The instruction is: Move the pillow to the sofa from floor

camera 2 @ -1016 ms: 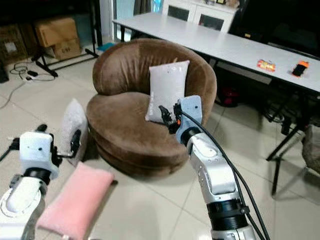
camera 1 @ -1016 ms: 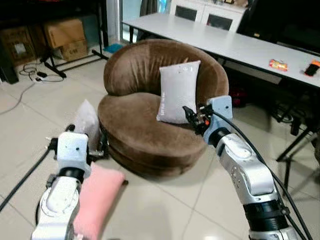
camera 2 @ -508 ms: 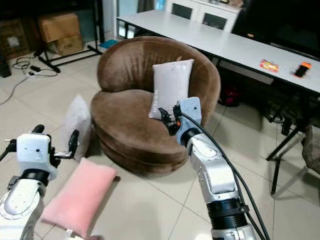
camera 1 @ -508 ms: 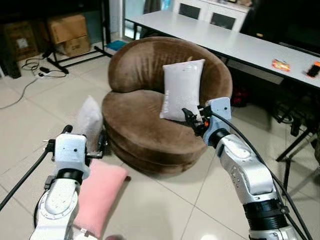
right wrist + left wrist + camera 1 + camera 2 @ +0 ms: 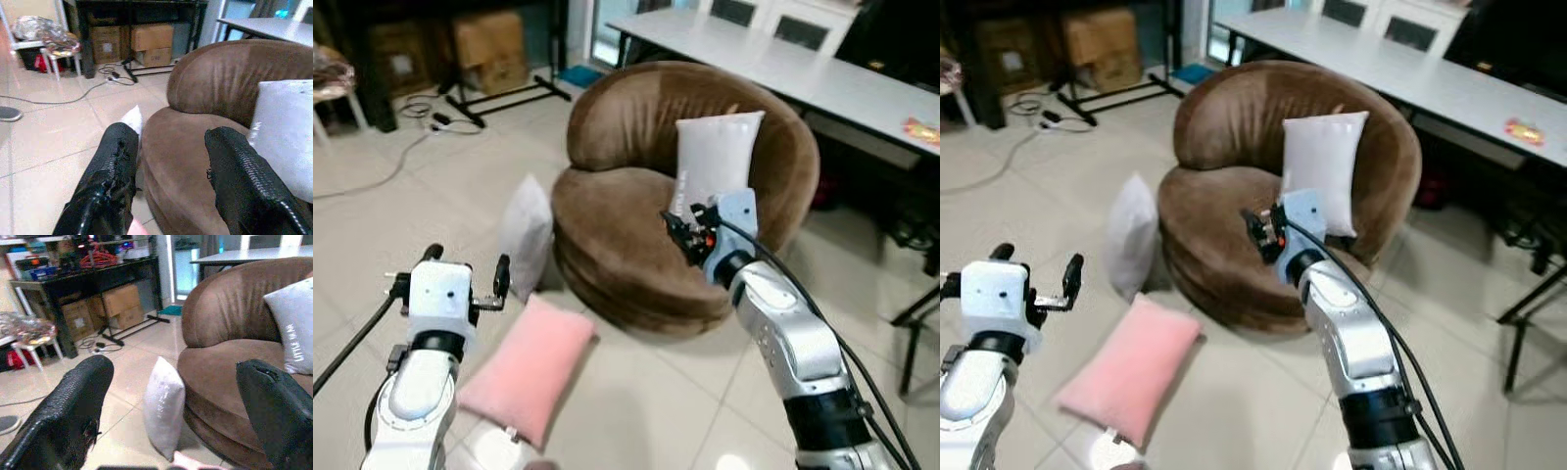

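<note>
Left eye view: a pink pillow (image 5: 530, 367) lies on the floor tiles, lower left, below the spread-fingered left gripper (image 5: 467, 275). Centre, the right gripper (image 5: 674, 227) hovers over the brown sofa (image 5: 636, 255), its gap unclear here. Right wrist view: its fingers (image 5: 110, 181) stand apart, empty.

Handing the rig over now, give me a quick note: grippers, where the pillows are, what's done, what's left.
Left gripper: open, empty, held above the floor by the white pillow.
Right gripper: open, empty, over the brown sofa seat, in front of the grey pillow that leans upright on the backrest.
On the floor: pink pillow lying flat, white pillow propped against the sofa base.
Done: one pillow is on the sofa.
Left: two floor pillows not yet picked up. White is nearest the left gripper, probably next.
</note>
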Controlling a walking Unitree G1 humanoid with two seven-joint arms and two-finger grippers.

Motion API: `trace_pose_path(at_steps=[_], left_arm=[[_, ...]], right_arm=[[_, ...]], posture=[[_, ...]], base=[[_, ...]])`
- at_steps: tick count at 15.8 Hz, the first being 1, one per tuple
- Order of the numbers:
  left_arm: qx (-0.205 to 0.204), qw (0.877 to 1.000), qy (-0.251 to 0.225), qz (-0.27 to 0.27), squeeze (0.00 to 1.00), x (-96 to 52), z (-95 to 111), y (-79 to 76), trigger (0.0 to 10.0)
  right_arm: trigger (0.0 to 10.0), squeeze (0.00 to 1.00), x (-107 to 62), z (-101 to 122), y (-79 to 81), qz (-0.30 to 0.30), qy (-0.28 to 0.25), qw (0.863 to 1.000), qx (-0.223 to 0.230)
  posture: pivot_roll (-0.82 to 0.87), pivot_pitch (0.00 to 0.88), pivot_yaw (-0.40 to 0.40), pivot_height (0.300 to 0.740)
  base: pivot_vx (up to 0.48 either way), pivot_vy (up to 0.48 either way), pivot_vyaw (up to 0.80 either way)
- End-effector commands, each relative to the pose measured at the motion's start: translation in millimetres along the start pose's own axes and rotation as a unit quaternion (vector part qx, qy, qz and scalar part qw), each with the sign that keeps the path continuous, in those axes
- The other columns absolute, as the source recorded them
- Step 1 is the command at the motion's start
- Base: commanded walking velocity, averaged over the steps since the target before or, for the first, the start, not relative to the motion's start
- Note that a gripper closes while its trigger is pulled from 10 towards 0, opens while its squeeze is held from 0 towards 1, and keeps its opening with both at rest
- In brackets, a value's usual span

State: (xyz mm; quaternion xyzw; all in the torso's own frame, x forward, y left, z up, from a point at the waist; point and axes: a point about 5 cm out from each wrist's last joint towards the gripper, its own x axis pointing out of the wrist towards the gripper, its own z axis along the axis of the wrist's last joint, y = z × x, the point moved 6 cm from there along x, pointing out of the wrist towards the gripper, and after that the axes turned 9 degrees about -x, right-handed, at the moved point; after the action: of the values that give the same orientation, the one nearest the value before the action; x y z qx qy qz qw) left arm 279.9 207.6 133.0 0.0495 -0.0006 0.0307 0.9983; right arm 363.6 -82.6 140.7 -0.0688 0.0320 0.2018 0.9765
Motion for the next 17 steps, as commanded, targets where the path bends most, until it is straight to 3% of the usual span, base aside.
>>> trace_pose_path(at_steps=[1,5,8,14,17], left_arm=[[-0.006,1.0,-0.003,-0.014,0.0,-0.2,1.3,-9.8,10.0],[-0.006,1.0,0.0,-0.012,0.0,-0.3,0.5,-8.1,10.0],[-0.005,1.0,0.002,-0.013,0.0,-0.7,-0.3,-8.0,10.0],[-0.003,1.0,0.004,-0.014,0.0,-3.0,-0.2,-6.7,10.0],[0.007,1.0,0.015,-0.023,0.0,-9.5,-0.1,-2.4,10.0]], right_arm=[[10.0,0.0,-4.4,-3.0,-11.9,-0.017,0.005,1.0,-0.004],[10.0,0.0,-7.0,-4.4,-16.1,-0.025,0.001,1.0,-0.012],[10.0,0.0,-10.5,-17.3,-19.8,-0.028,0.026,0.999,-0.014],[10.0,0.0,-13.0,-23.0,-13.9,-0.01,0.034,0.999,-0.023],[10.0,0.0,-15.4,-28.7,-4.9,-0.004,0.038,0.999,-0.016]], posture=[[0.06,0.0,-0.11,0.74],[0.06,0.0,-0.104,0.74],[0.05,0.0,-0.096,0.74],[0.06,0.0,-0.09,0.74],[0.08,0.0,-0.049,0.74]], base=[[0.0,0.266,0.0],[0.0,0.306,0.0],[0.0,0.312,0.0],[0.0,0.311,-0.43],[0.0,0.311,-0.19]])
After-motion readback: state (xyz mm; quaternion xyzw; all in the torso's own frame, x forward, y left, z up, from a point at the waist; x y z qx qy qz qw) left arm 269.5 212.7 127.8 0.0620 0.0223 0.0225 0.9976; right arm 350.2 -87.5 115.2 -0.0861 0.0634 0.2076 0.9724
